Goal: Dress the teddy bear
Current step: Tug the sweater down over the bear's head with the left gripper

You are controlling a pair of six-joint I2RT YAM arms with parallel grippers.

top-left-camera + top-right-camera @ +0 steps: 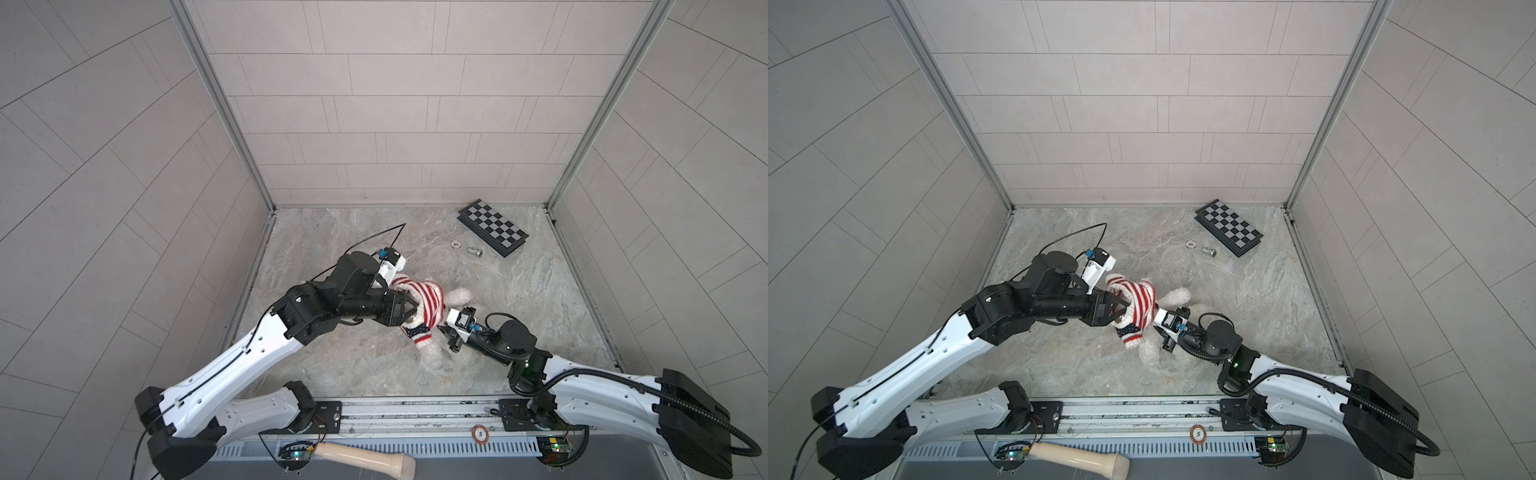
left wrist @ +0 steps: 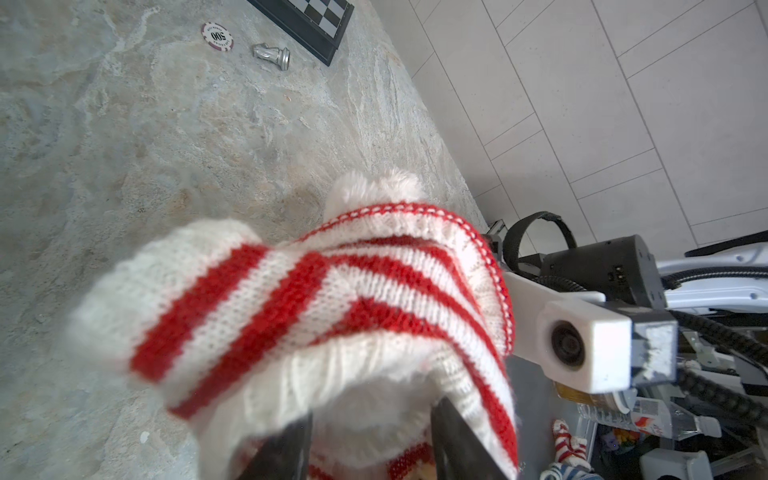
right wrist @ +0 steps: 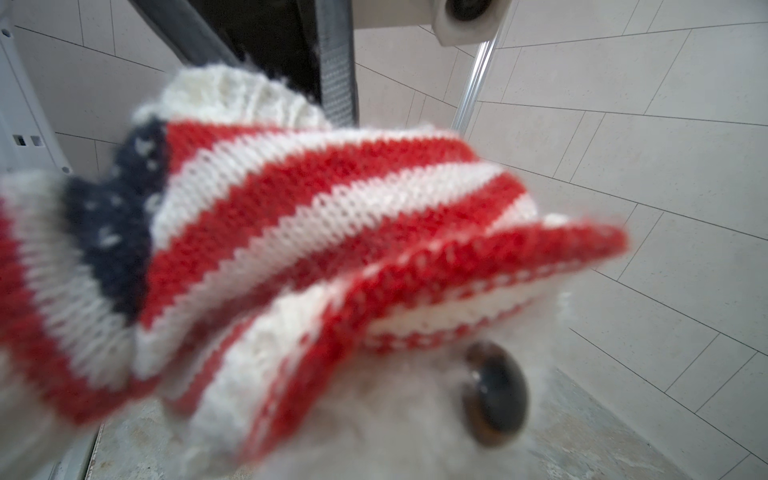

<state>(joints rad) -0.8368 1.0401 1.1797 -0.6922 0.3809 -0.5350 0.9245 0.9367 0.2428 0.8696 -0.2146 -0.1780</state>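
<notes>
Teddy bear (image 1: 459, 297) lies mid bench (image 1: 353, 365) btw the two arms, w/ red/white striped sweater (image 1: 428, 303) bunched over most of it; white fur shows at both ends, and one dark eye sits just under the knit edge in right wrist view. Left gripper (image 1: 413, 308) is at sweater's left side, fingers (image 2: 457, 436) spread, knit draped over them. Right gripper (image 1: 445, 328) is against sweater's right edge; tips hidden, can't tell if pinching. Chessboard (image 1: 492, 226), poker chip (image 1: 457, 244) & silver chess piece (image 1: 475, 251) lie close together, back right.
</notes>
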